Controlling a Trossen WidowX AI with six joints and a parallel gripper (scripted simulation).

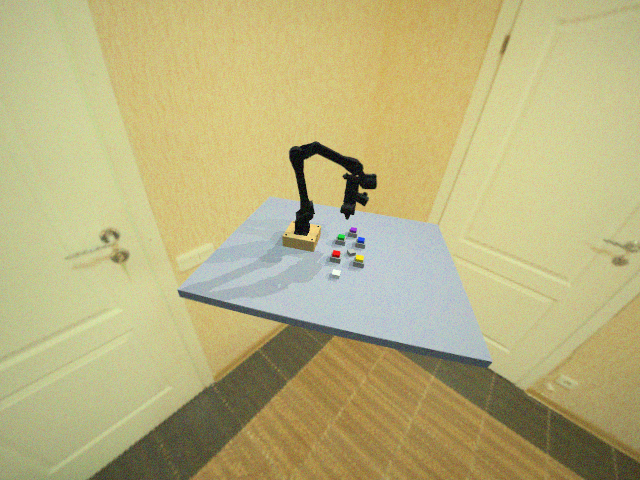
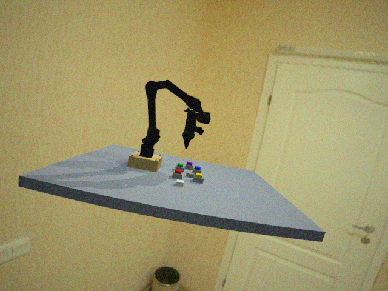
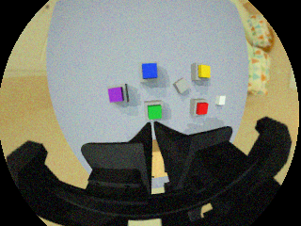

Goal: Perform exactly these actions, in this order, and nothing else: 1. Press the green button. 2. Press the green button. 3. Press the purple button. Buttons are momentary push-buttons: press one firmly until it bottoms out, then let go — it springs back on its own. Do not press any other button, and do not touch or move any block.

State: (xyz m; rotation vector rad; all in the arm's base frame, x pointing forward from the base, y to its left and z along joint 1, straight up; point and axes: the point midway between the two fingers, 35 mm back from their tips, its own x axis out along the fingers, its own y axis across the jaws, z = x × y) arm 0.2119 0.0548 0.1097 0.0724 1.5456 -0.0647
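The green button (image 1: pixel 340 237) (image 2: pixel 179 165) (image 3: pixel 154 111) sits on its grey base near the arm's base. The purple button (image 1: pixel 353 230) (image 2: pixel 188 163) (image 3: pixel 116 94) is just behind it. My gripper (image 1: pixel 344 211) (image 2: pixel 186 145) (image 3: pixel 152 124) is shut and empty. It points down and hangs well above the green and purple buttons, touching nothing. In the wrist view the fingertips point at the green button.
A blue button (image 1: pixel 360 240) (image 3: pixel 150 71), a yellow button (image 1: pixel 358 258) (image 3: pixel 203 71) and a red button (image 1: pixel 336 254) (image 3: pixel 202 108) stand nearby. A grey block (image 1: pixel 351 252) (image 3: pixel 182 86) lies between them and a white block (image 1: pixel 336 272) (image 3: pixel 221 100) in front. The arm's wooden base (image 1: pixel 301 237) stands to the left.
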